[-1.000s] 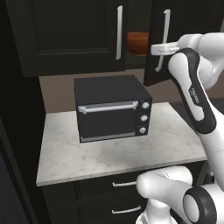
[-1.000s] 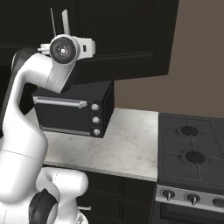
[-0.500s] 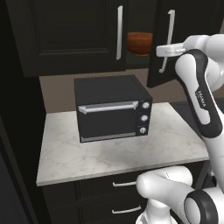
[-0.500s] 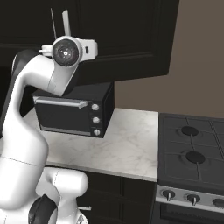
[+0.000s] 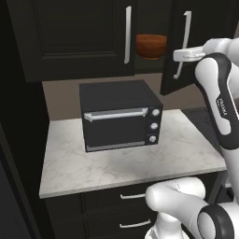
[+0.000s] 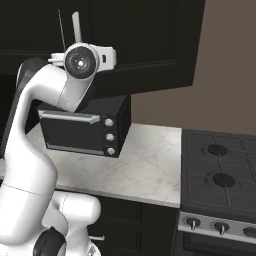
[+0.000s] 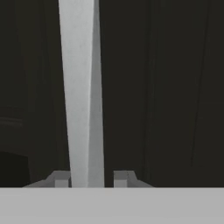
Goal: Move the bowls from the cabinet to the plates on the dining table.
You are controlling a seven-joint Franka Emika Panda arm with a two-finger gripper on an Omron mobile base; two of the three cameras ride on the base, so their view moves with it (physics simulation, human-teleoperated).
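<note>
At cabinet (image 5: 84, 37) door handle (image 7: 81, 92): gripper (image 7: 92, 178) astride, loose.

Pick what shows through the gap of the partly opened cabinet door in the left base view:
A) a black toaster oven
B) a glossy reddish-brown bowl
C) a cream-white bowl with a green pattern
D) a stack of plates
B: the reddish-brown bowl sits inside the cabinet, between the two silver handles, above the toaster oven on the counter.
</note>
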